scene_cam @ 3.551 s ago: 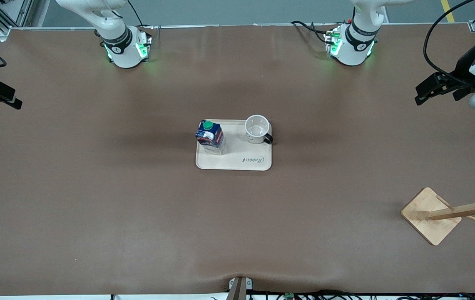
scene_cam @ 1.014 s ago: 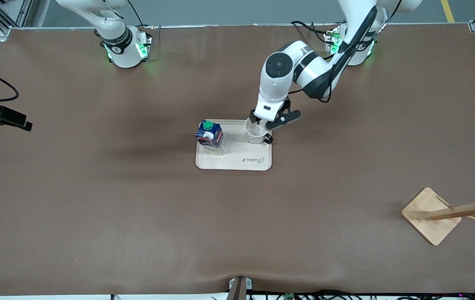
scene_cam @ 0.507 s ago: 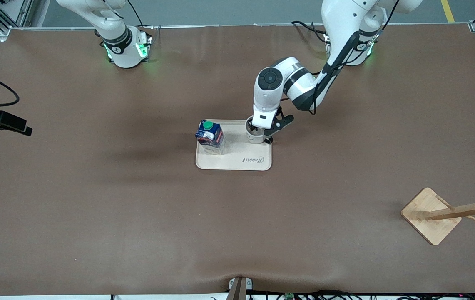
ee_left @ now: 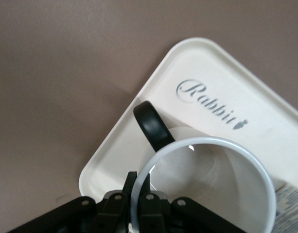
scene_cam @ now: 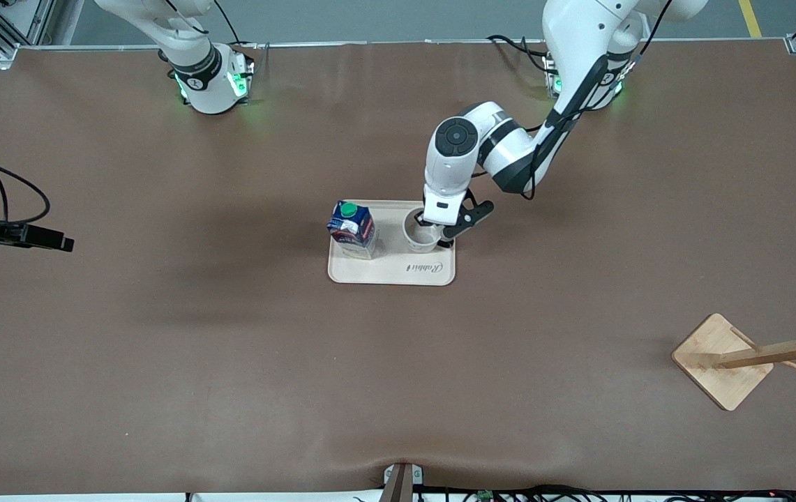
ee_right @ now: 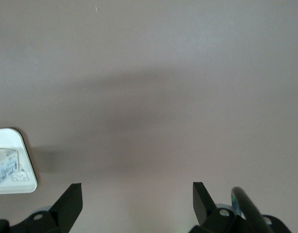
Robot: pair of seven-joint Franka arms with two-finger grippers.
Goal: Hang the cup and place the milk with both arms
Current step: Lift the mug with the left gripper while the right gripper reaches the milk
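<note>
The white cup (scene_cam: 418,238) is over the cream tray (scene_cam: 393,273), at the tray's end toward the left arm. My left gripper (scene_cam: 432,229) is shut on the cup's rim, one finger inside and one outside. In the left wrist view the fingers (ee_left: 130,187) pinch the rim of the cup (ee_left: 246,160) beside its black handle (ee_left: 152,124). The milk (scene_cam: 352,228) stands upright on the tray's other end. My right gripper (scene_cam: 56,242) is open and empty over bare table at the right arm's end; it also shows in the right wrist view (ee_right: 137,195).
A wooden cup rack (scene_cam: 725,359) stands near the front camera at the left arm's end of the table. The tray (ee_left: 202,63) bears the word "Rabbit". A corner of the tray (ee_right: 23,171) shows in the right wrist view.
My left arm swung in from the table's edge and closed on the cup's rim. The cup has since shifted toward the front camera. My right gripper has moved in over the table.
</note>
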